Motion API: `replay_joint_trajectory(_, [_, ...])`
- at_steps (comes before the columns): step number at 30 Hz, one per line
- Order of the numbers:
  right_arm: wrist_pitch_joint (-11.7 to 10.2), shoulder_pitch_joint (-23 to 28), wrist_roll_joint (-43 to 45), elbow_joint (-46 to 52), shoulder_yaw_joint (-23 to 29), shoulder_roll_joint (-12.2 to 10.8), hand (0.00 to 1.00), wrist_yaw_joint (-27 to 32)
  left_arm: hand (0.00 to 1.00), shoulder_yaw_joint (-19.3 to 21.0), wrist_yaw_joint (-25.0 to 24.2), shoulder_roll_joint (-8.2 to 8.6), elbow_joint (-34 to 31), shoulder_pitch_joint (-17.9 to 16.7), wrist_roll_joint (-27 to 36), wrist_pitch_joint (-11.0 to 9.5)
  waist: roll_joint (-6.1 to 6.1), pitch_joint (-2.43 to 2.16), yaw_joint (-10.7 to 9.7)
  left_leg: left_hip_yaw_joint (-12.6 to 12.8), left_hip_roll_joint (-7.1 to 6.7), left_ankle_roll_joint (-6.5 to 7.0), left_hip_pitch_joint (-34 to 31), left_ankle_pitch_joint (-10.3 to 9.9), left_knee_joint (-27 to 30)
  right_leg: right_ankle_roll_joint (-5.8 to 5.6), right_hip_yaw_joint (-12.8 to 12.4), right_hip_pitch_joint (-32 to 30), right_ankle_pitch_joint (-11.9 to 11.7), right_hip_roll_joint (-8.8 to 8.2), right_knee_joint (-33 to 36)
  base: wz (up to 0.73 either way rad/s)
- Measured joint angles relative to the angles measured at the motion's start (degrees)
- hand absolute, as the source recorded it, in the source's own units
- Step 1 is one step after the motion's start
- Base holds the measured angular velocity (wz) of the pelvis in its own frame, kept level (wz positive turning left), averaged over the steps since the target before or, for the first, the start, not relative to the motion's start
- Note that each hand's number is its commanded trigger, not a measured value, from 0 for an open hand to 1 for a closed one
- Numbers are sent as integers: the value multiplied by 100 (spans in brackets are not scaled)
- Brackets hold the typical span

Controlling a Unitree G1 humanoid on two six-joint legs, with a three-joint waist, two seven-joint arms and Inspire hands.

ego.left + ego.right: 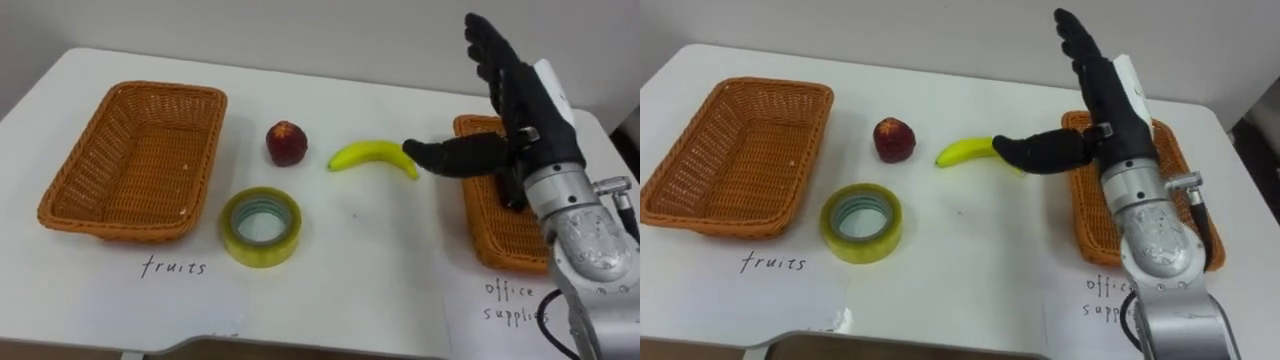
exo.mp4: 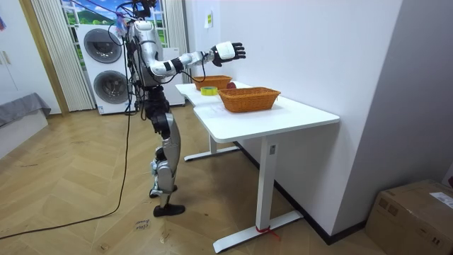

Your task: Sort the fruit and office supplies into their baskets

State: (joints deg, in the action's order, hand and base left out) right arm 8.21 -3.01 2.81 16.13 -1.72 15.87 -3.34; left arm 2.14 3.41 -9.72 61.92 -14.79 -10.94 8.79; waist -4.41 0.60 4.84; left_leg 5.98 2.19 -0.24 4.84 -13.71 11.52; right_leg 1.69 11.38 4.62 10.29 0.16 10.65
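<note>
A yellow banana (image 1: 372, 155) (image 1: 968, 150) lies mid-table beside a red apple (image 1: 286, 143) (image 1: 894, 139). A yellow tape roll (image 1: 260, 226) (image 1: 861, 221) lies flat in front of them. An empty wicker basket (image 1: 132, 160) (image 1: 735, 155) marked "fruits" sits at the left. A second wicker basket (image 1: 497, 225) (image 1: 1089, 215), marked "office supplies", sits at the right, partly hidden by my arm. My right hand (image 1: 510, 95) (image 1: 1102, 95) (image 2: 228, 51) is raised above the table, open, fingers straight, thumb pointing toward the banana's end. It holds nothing.
I stand at the long side of a white desk (image 2: 283, 113) along a white wall. Paper labels (image 1: 175, 267) lie in front of each basket. Stacked washing machines (image 2: 106, 60) stand behind me, and a cardboard box (image 2: 414, 212) is on the floor at the room view's right.
</note>
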Motion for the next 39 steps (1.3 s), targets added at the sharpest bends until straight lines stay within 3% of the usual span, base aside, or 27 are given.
replay_joint_trajectory(4, [2,-11,-52,-1,-332,-4,0,-61,0,-81,19,27,-6,31,0,64,94,-64,51,-2,4,-1,-13,2,26,2,26,-28,-1,-5,7,0])
replay_joint_trajectory(6, [2,-28,-83,-2,-456,-55,0,-64,0,-125,19,31,-9,77,-14,95,114,-74,80,-21,3,0,-14,3,29,2,46,-20,-1,-14,6,3])
replay_joint_trajectory(15, [3,-195,-237,-431,-676,-344,0,-62,0,-142,-16,32,5,275,-110,116,136,-32,221,-155,-1,-3,-64,9,96,0,172,23,3,-65,-19,8])
replay_joint_trajectory(20, [4,-272,-251,-623,-898,-496,0,24,0,-137,-18,30,-24,314,-109,116,133,-35,350,-176,-24,8,-89,11,137,-2,177,16,3,-88,-20,2])
replay_joint_trajectory(31, [2,-275,-288,-683,-1071,-496,0,172,0,-131,18,55,-354,275,-108,116,200,-2,350,-298,-73,19,-154,19,114,-6,292,16,4,-103,-12,5])
replay_joint_trajectory(39, [-2,-307,-244,-1237,-1062,-472,0,276,0,-112,-7,50,-359,228,-378,118,151,-39,352,-296,-83,34,-117,32,119,-9,367,42,3,-117,-4,2])
